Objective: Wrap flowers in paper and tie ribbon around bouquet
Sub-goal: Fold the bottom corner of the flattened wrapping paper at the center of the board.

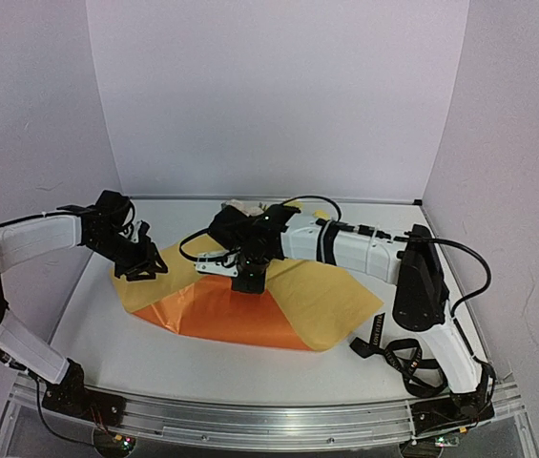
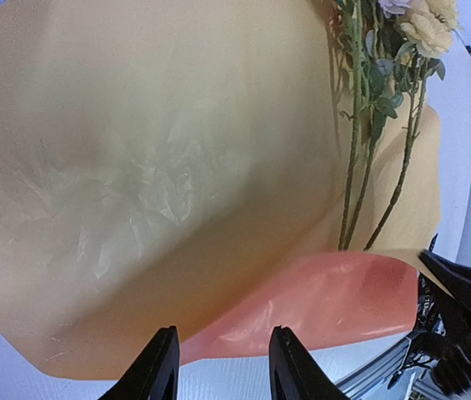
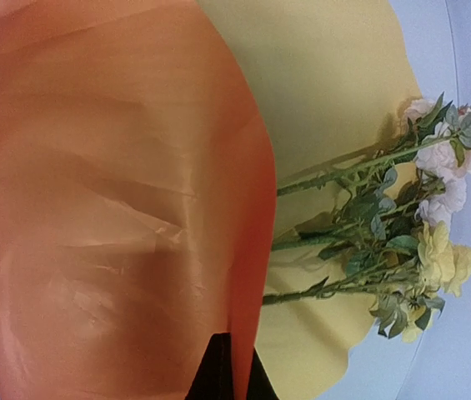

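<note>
Right gripper point(image 3: 233, 375) pinches paper point(image 3: 102, 208); flowers point(image 3: 402, 242) upon it

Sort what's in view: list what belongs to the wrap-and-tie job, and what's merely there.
Belongs to the job:
flowers, lying on the yellow face of the sheet
paper, one flap folded over, orange side up
ribbon, loose beside the right arm's base

Merely there:
black cable looping off the right arm
metal rail along the near edge

The paper point(image 2: 160, 167) fills the view, yellow face showing, with its lower edge folded over in orange. The flowers point(image 2: 368, 125) lie on its right side, stems reaching the fold. The left gripper point(image 2: 224, 346) holds its jaws apart at that fold.
</note>
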Robot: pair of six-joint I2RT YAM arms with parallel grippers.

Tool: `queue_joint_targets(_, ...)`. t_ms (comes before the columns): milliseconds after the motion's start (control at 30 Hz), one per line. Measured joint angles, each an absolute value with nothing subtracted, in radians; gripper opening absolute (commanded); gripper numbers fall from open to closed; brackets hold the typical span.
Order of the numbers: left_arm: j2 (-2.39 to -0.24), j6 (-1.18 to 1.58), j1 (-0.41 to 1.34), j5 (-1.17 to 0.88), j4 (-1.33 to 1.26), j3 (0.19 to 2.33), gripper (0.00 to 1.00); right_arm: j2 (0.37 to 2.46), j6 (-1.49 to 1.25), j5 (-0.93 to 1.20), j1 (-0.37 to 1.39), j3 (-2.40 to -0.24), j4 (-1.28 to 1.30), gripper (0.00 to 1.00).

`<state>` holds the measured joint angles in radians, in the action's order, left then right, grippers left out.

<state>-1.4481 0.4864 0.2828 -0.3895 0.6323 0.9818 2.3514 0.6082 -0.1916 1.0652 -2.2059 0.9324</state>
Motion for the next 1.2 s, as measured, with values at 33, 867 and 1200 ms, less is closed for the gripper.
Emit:
queue_joint_targets(33,-1.439,0.481,0.284,-0.386,0.635,0.987,0.39,2.369,0.62,-0.199,1.06,-2.206,0.902,0.0)
queue_joint_targets(867,-1.463,0.497,0.467,-0.454,0.575,0.911,0.27,2.533,0.744,-0.302,0.985,-2.195,0.51,0.0)
queue_joint_targets(1200,-1.534,0.499,0.472,-0.453,0.563,0.881,0.24,2.532,0.73,-0.324,0.979,-2.144,0.504,0.08)
